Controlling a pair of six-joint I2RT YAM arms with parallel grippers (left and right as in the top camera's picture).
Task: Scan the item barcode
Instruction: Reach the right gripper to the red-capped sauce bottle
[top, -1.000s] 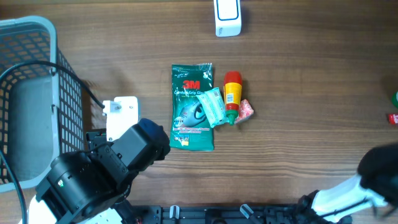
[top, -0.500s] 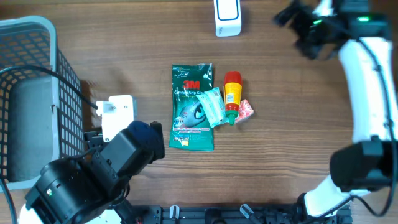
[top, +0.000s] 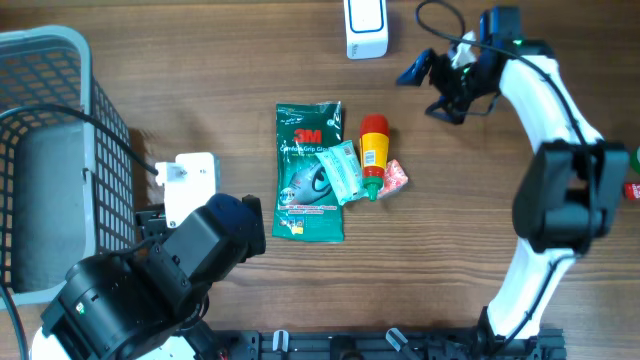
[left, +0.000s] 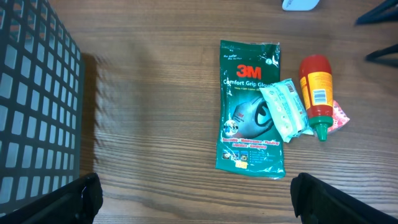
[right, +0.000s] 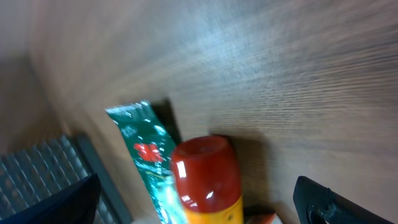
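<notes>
Though lying flat, red bottle (left: 316, 101), yellow label (left: 312, 84), barcode (left: 319, 95) upward.

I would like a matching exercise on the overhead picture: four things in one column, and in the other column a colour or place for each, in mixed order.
Things:
1. basket
2. pack
3. bottle
4. device

Descriptions:
A. red and yellow, lying down
B. grey, at the left edge
C. white, at the top edge
D. green, flat, with a 3M logo

Pairs: 1-B; 2-D; 3-A; 4-C
</notes>
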